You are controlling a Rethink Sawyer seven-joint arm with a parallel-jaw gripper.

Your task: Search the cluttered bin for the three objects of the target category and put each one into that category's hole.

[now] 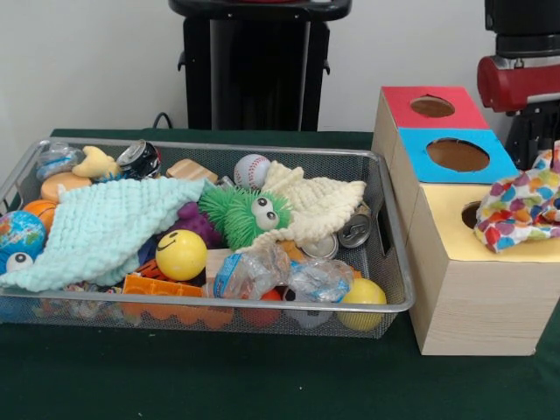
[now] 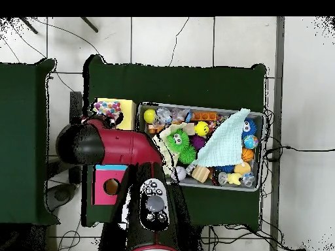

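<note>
Silver mesh bin (image 1: 385, 229) brims with toys; yellow-topped box's hole (image 1: 471, 213) half-covered.

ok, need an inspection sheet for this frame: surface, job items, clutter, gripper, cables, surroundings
surface: dark green cloth on the table.
job items: mesh bin full; multicoloured cloth draped over the yellow box top, partly covering its hole.
clutter: mint cloth, cream cloth, green fuzzy toy, baseball, yellow smiley ball, cans, plastic bottles.
gripper: at the multicoloured cloth; red arm above the boxes.
cables: black leads on the floor.
surroundings: tiled floor, pedestal.
</note>
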